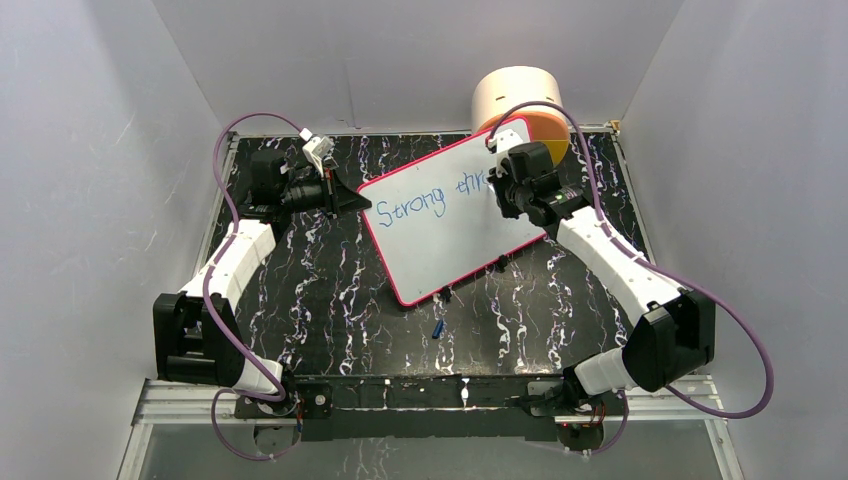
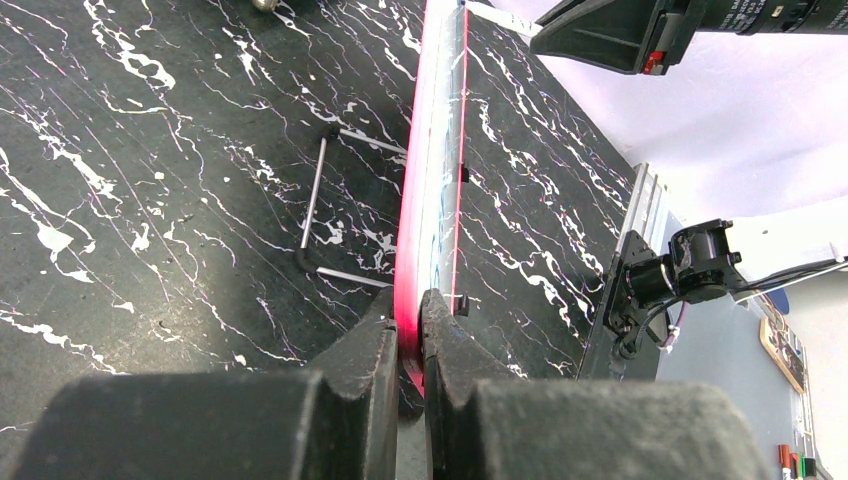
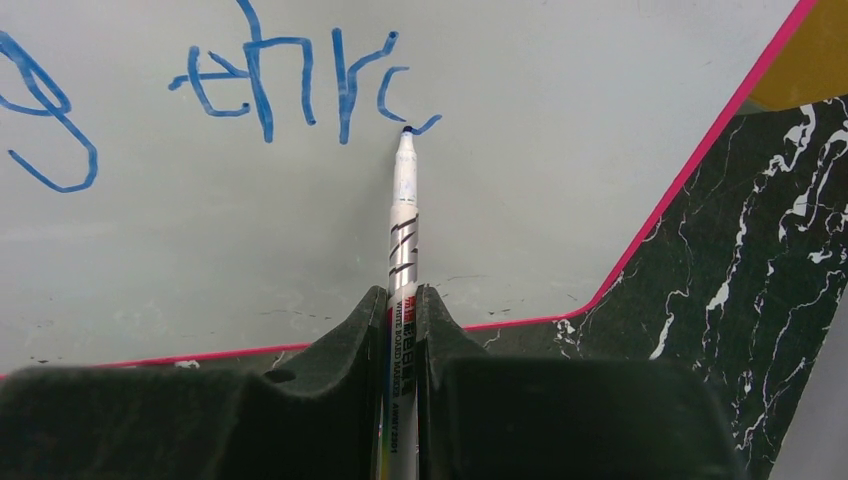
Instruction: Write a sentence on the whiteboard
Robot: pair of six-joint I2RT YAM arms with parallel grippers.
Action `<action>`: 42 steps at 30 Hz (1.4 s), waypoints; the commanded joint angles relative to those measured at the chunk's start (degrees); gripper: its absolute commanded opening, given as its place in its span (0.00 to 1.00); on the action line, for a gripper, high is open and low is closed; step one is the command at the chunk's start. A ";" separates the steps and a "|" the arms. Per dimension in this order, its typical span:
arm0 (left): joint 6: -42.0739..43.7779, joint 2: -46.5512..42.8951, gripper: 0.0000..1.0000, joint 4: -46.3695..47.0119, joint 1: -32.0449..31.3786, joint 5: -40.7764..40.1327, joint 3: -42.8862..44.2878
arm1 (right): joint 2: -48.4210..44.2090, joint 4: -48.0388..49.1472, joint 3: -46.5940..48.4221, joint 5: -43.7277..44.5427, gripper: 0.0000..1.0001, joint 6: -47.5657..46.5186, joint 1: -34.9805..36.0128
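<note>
Looming behind the whiteboard (image 1: 450,250) sits a cream-and-orange tub (image 1: 518,95); a small blue piece (image 1: 438,328) lies off its near edge. Left gripper (image 2: 409,318) pinches its pink frame; right gripper (image 3: 402,300) clamps the marker (image 3: 403,215), tip touching the sentence (image 3: 262,95).

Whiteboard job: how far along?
Done: "Strong" is on the whiteboard in blue.
In hand: left fingers clamp the board's pink edge; right fingers hold the marker, tip on the board just after "thr".
Left: that second word is unfinished, so the sentence isn't complete.
</note>
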 commanded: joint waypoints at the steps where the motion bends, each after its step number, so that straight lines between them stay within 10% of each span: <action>1: 5.98 1.59 0.00 -6.02 -2.11 -3.93 -1.50 | 0.82 2.18 3.75 -3.24 0.00 0.74 0.15; 42: 6.24 1.50 0.00 -6.37 -2.11 -4.04 -1.46 | 3.10 2.49 5.99 3.16 0.00 -0.08 -0.23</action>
